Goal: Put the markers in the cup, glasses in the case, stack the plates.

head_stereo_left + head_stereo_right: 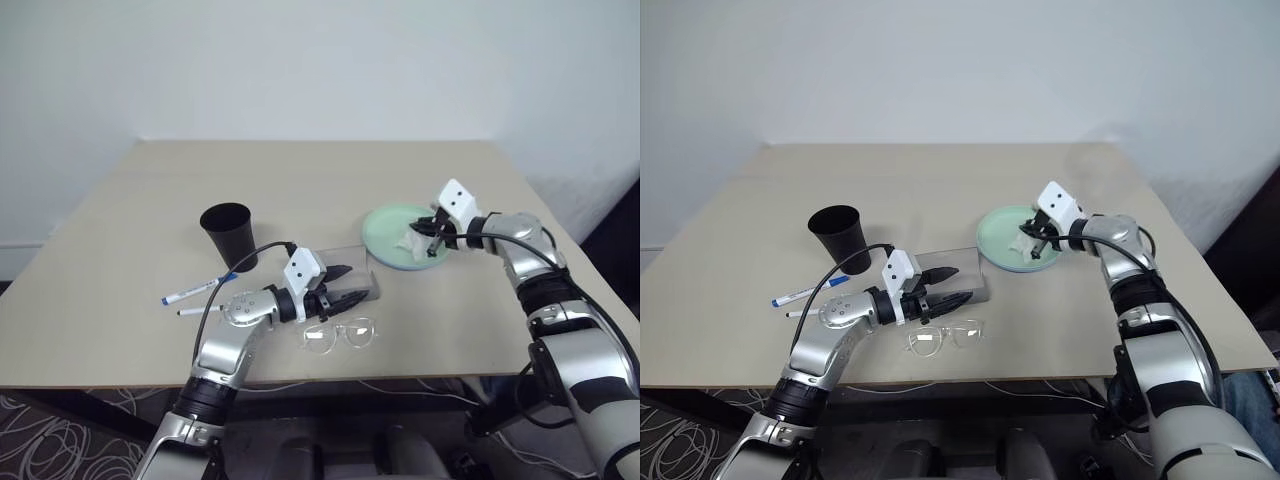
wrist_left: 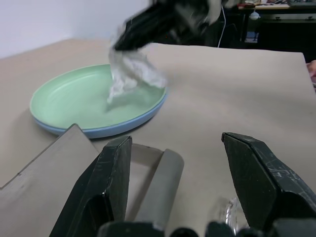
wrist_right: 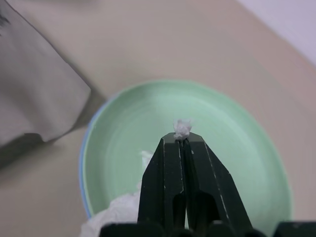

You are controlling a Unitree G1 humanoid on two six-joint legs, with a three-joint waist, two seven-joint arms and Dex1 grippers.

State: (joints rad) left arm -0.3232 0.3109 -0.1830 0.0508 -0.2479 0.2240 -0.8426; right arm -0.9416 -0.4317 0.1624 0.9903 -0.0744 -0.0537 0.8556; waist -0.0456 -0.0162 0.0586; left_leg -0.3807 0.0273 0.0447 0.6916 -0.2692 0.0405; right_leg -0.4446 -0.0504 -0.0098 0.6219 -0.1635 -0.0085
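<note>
Two slim white markers, one with a blue cap [image 1: 190,290] and a thinner one [image 1: 195,310], lie flat on the beige tabletop [image 1: 300,180] to the left of the flat grey case [image 1: 350,283], my landmark here. Neither is in the black tapered plastic cup [image 1: 229,235], which stands upright behind them, up and left of the case, so that part is still to do

Over the case's near left end hovers the left gripper [image 1: 342,285], fingers spread apart with nothing between them. The case itself sits lid-open near the table's middle, and I see no spectacles in the part that shows. The clear-framed glasses [image 1: 340,335] rest on the table just in front of the case, toward the near edge, so they are yet to be put away

Right of the case, close by, the mint green round plate [image 1: 390,235] sits nested on the light blue plate [image 2: 98,131], whose rim peeks out beneath; stacking looks finished

Above that stack the right gripper [image 1: 432,240] is clenched tight on a crumpled white tissue [image 2: 133,71], which dangles with its tail touching the green plate. I judge it is clearing the tissue away, with one of three jobs done
</note>
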